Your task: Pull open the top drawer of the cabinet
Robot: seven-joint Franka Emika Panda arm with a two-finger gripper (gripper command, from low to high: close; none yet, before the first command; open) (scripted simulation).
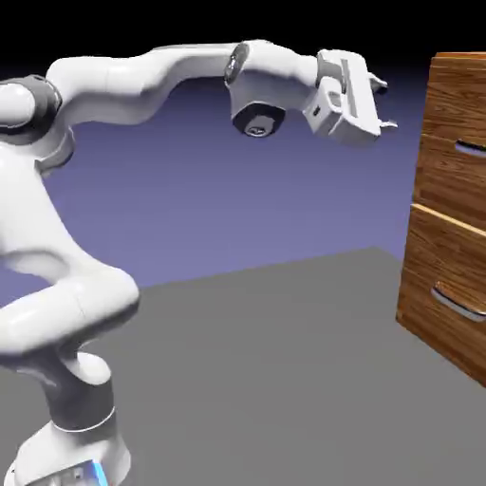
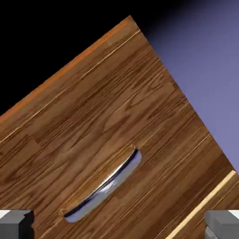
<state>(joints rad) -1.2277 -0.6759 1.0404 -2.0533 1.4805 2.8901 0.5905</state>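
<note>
Early stage, approach only; top drawer looks flush in the cabinet, not pulled at all; nothing gripped yet. Gripper sits high at about 1 o'clock in the exterior view, pointing toward the cabinet at 3 o'clock, clear air between them; jaws wide open and empty (fingertips sit at the far bottom corners of the hand view, nothing between them).

Handle of the top drawer shows in the hand view at roughly 6 o'clock from centre, running tilted from 8 toward 2 o'clock because the camera is rolled; silver bar, slightly bowed. Lower drawer with its own curved handle sits below, around 4 o'clock in the exterior view; not the target.

Left to do, by my read: close the gap, square the jaws to the bar, clamp, pull back.

Room: open table and backdrop on the arm's side, so retreat path for the pull looks free; cabinet top edge is near gripper height, handle lies lower, so a descent seems needed; the cabinet's right side is cut off by the frame, cannot judge there.
</note>
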